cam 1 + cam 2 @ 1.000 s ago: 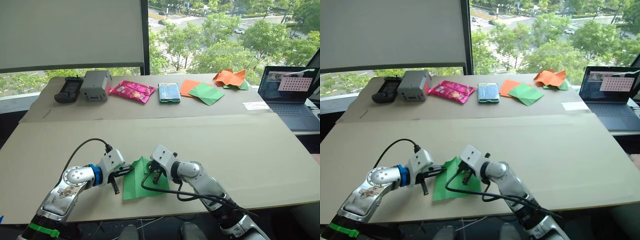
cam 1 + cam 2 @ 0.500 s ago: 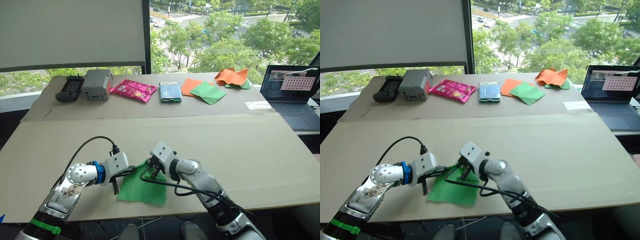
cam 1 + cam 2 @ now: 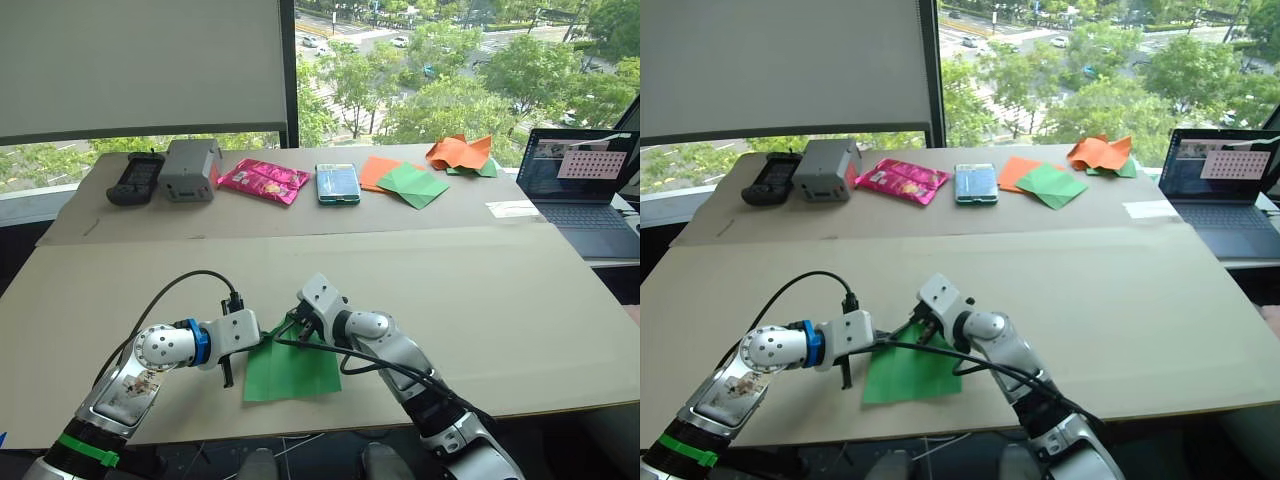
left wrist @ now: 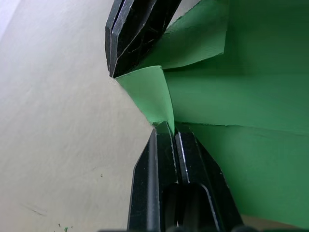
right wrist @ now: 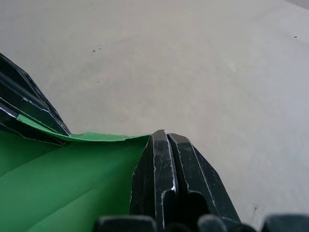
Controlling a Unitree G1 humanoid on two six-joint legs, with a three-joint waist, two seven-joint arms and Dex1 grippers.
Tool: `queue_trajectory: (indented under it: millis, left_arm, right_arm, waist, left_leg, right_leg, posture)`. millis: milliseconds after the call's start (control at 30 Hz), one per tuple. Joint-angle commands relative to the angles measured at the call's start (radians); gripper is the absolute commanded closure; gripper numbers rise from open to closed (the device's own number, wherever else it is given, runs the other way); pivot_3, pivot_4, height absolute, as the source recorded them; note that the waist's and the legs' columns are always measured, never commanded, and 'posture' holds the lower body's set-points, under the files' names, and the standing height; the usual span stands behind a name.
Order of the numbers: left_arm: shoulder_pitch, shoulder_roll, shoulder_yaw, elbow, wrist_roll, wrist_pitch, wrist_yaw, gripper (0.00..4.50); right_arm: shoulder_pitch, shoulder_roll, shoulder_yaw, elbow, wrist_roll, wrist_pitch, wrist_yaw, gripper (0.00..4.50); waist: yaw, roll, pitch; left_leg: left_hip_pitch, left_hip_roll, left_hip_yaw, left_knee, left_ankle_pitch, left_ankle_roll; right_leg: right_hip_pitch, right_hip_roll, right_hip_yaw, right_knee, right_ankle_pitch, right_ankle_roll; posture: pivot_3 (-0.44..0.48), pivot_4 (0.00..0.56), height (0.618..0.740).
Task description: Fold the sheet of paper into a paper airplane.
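The sheet of paper [image 3: 293, 372] is bright green and lies near the table's front edge, with its far left corner lifted and curled. My left gripper [image 3: 264, 338] is shut on that corner; in the left wrist view its fingertips [image 4: 166, 129] pinch the curled flap [image 4: 149, 94]. My right gripper [image 3: 293, 327] is shut on the far edge just beside it, its fingertips [image 5: 164, 140] closed over the paper's rim [image 5: 106, 137]. The two grippers nearly touch. No paper airplane shape shows.
On the far table stand a black controller [image 3: 131, 178], a grey box [image 3: 190, 170], a pink packet [image 3: 265, 181], a teal pack [image 3: 339, 184], smooth orange and green sheets [image 3: 402, 181] and a crumpled orange-green heap [image 3: 460, 153]. A laptop [image 3: 580, 190] sits far right.
My grippers have drawn close together at the sheet's far left corner. The sheet, which stood up in a peak between them, now lies mostly flat.
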Motion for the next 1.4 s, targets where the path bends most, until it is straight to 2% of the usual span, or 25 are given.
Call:
queue_trajectory:
  millis: [33,367,900,1033,1067,1200,1233,1267,1400]
  left_arm:
    - [0.006,0.018,-0.029,0.009,0.039,-0.011,-0.014,4.48]
    - [-0.019,0.040,-0.063,0.038,0.121,-0.101,-0.018,4.48]
    - [-0.012,0.053,-0.046,0.038,0.133,-0.124,-0.025,4.48]
    - [0.000,0.082,-0.026,0.023,0.110,-0.140,-0.051,4.48]
    - [0.004,0.090,-0.015,0.018,0.097,-0.141,-0.058,3.96]
    - [0.007,0.120,0.042,-0.006,0.020,-0.073,-0.101,2.69]
    - [0.000,0.124,0.062,-0.015,-0.017,-0.035,-0.116,2.25]
    - [-0.009,0.128,0.083,-0.024,-0.052,0.006,-0.132,2.05]
    - [-0.083,0.106,0.177,-0.050,-0.265,0.262,-0.187,2.05]
  right_arm:
    - [0.016,-0.005,-0.032,-0.094,0.027,0.012,-0.007,4.50]
    - [0.063,0.000,-0.020,-0.188,0.040,0.044,-0.030,4.50]
    - [0.090,0.009,0.032,-0.068,0.026,0.025,-0.049,4.50]
    - [0.086,0.010,0.028,-0.045,0.025,0.013,-0.051,4.50]
    - [0.085,0.012,0.028,-0.039,0.025,0.012,-0.052,4.50]
    - [0.082,0.016,0.031,-0.023,0.020,0.004,-0.056,4.50]
    - [0.082,0.017,0.030,-0.021,0.020,0.004,-0.058,4.50]
    - [0.081,0.019,0.030,-0.020,0.020,0.003,-0.059,4.50]
    - [0.079,0.017,0.030,-0.018,0.016,0.001,-0.067,4.50]
  waist:
    - [0.000,0.000,0.000]
    - [0.001,0.000,0.000]
    - [-0.001,0.001,-0.001]
    - [-0.004,0.001,-0.001]
    - [-0.005,0.001,-0.001]
    - [-0.005,0.002,0.000]
    - [-0.004,0.002,0.000]
    - [-0.004,0.002,0.000]
    - [0.000,-0.002,0.003]
  left_leg:
    - [0.000,0.000,0.000,0.000,0.000,0.000]
    - [0.001,0.000,0.000,0.000,0.000,0.000]
    - [0.003,0.000,0.000,0.000,0.000,0.000]
    - [0.004,0.000,0.000,0.000,0.000,0.000]
    - [0.004,0.001,0.000,0.000,0.000,0.000]
    - [0.004,0.001,0.000,-0.001,0.000,0.000]
    - [0.004,0.001,0.000,-0.001,0.000,0.000]
    - [0.004,0.001,0.000,-0.001,0.000,0.000]
    - [0.003,0.001,0.000,-0.001,0.000,0.000]
  right_leg:
    - [0.000,0.000,0.000,0.000,0.000,0.000]
    - [0.000,0.000,0.000,0.000,0.000,0.000]
    - [0.003,0.000,0.000,0.000,0.000,0.000]
    - [0.003,0.000,0.000,0.001,0.000,0.000]
    - [0.003,0.000,0.000,0.001,0.000,0.000]
    - [0.003,0.000,0.000,0.001,0.000,0.000]
    - [0.003,0.000,0.000,0.001,0.000,0.000]
    - [0.003,0.000,0.000,0.001,0.000,0.000]
    - [0.002,0.000,0.000,0.001,0.000,0.000]
  posture:
    - [0.000,0.150,0.718]
    - [0.000,0.150,0.718]
    - [0.000,0.150,0.718]
    - [0.000,0.150,0.718]
    - [0.000,0.150,0.718]
    - [0.000,0.150,0.718]
    - [0.000,0.150,0.718]
    - [0.000,0.150,0.718]
    - [0.000,0.150,0.718]
